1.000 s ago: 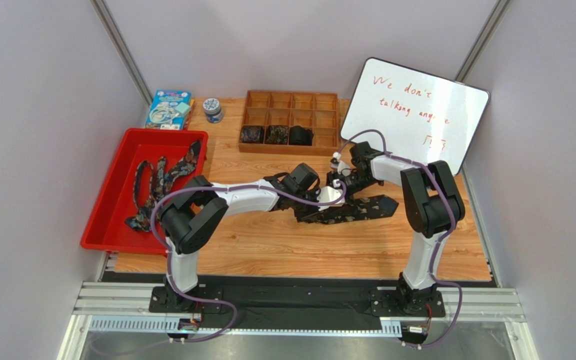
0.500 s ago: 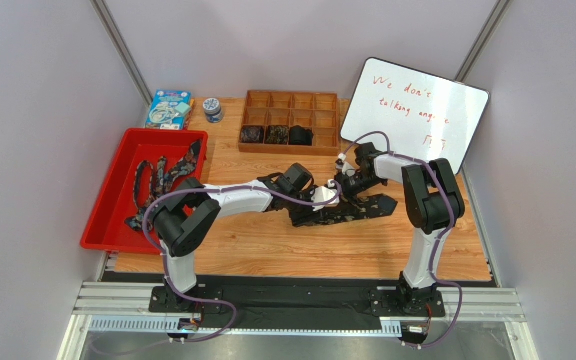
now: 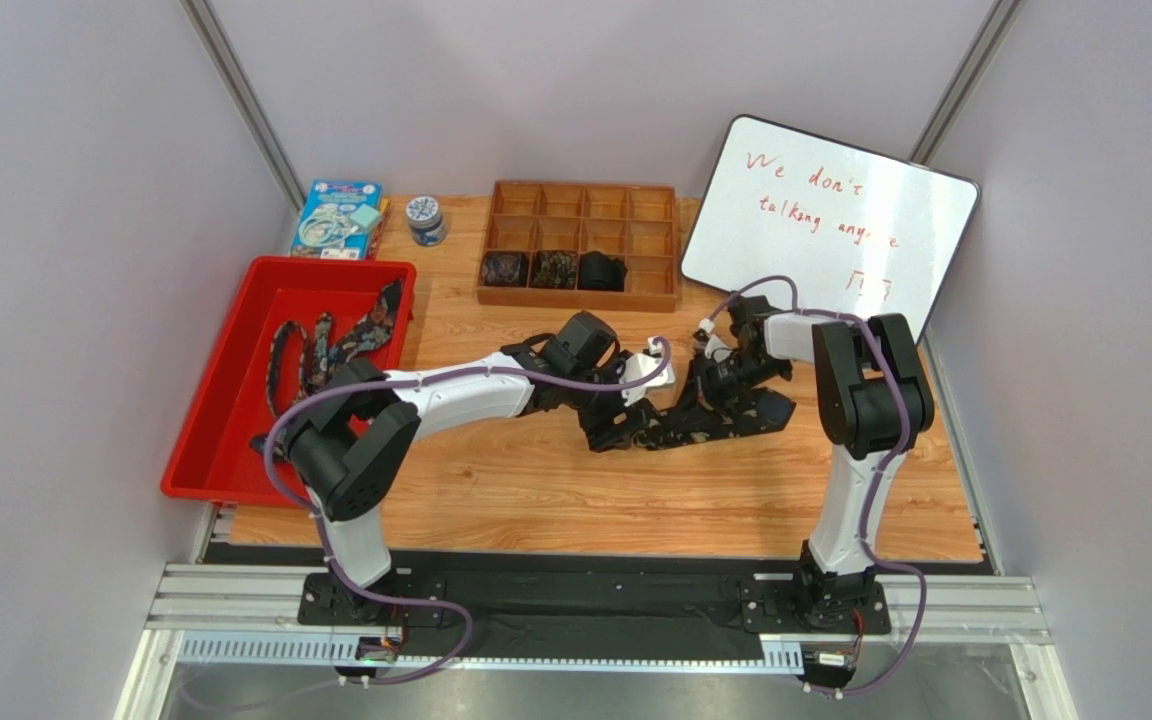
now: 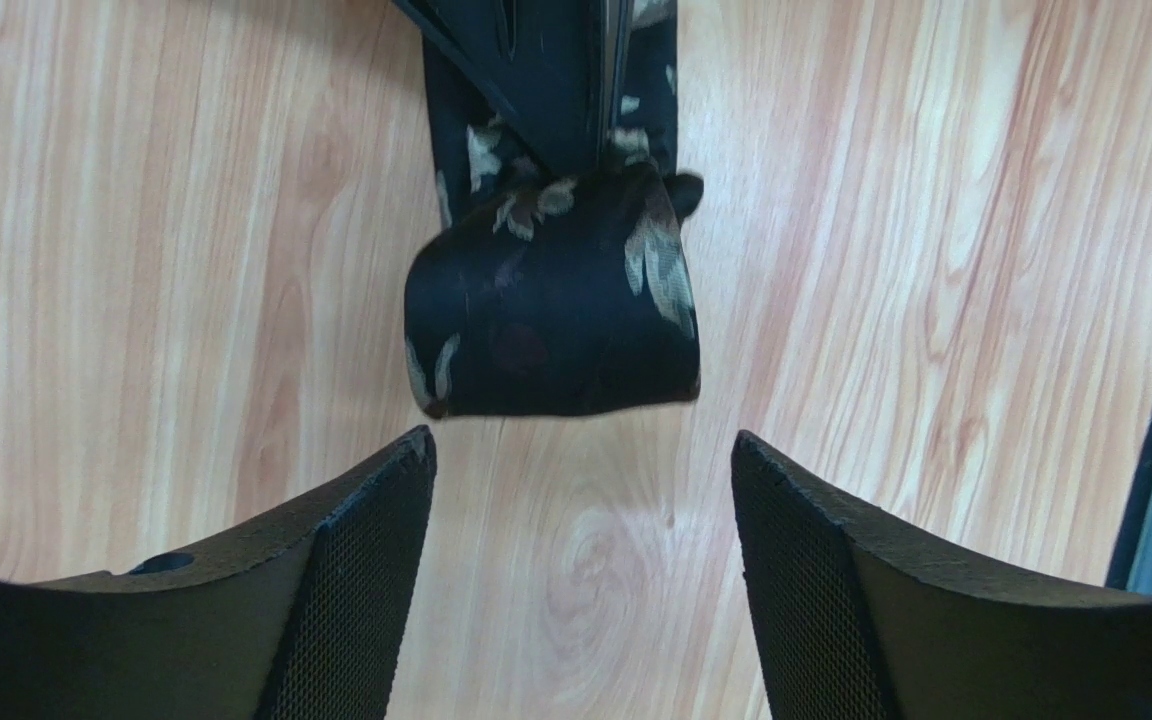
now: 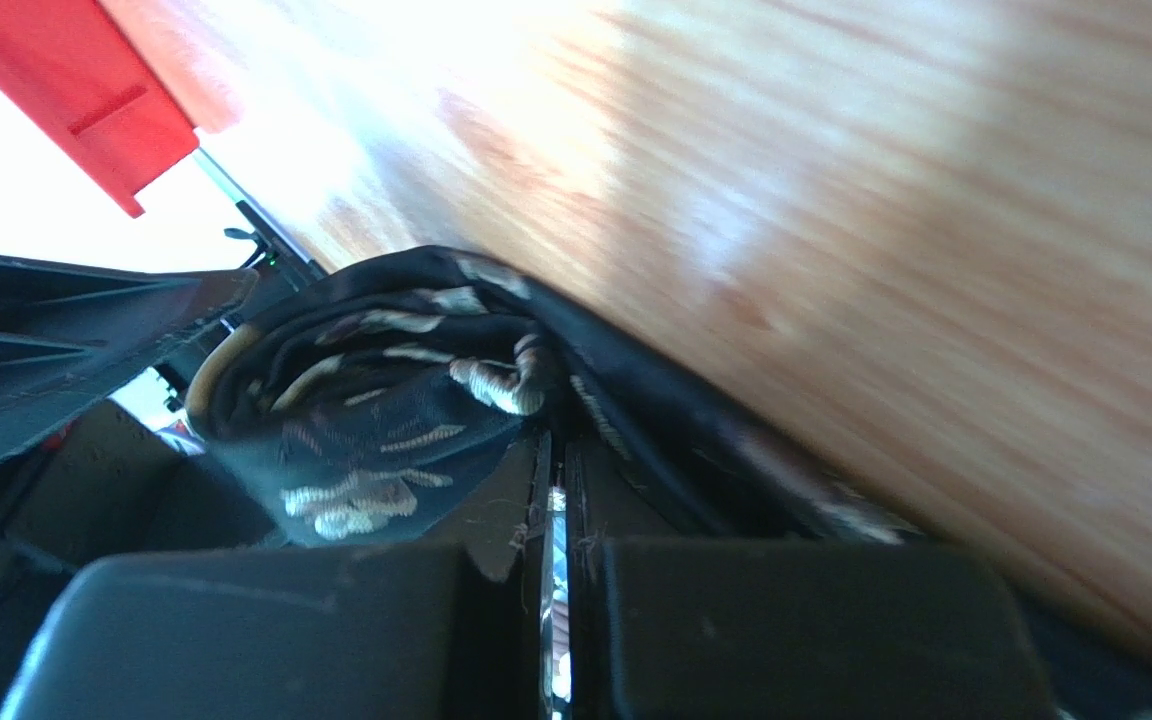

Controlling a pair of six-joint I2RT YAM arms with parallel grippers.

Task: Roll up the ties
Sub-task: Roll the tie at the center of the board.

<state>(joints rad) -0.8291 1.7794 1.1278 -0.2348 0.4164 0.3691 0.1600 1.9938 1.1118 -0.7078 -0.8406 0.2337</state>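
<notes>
Now left gripper (image 4: 579,450) wider, off tie (image 4: 552,308)

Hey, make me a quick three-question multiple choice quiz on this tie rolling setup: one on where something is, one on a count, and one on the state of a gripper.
1. Where do the finished coils sit?
A. In the red tray
B. In the wooden divided box
C. On the whiteboard

2. How many coils are in that box?
A. One
B. Five
C. Three

3. How is the left gripper?
A. Open, nothing between its fingers
B. Shut tight
C. Out of every view

Answers:
1 B: the coils sit in the box's near row of compartments.
2 C: three dark coils sit side by side there, and the other compartments look empty.
3 A: its fingers stand apart, just short of the folded end of the tie lying on the table.
</notes>
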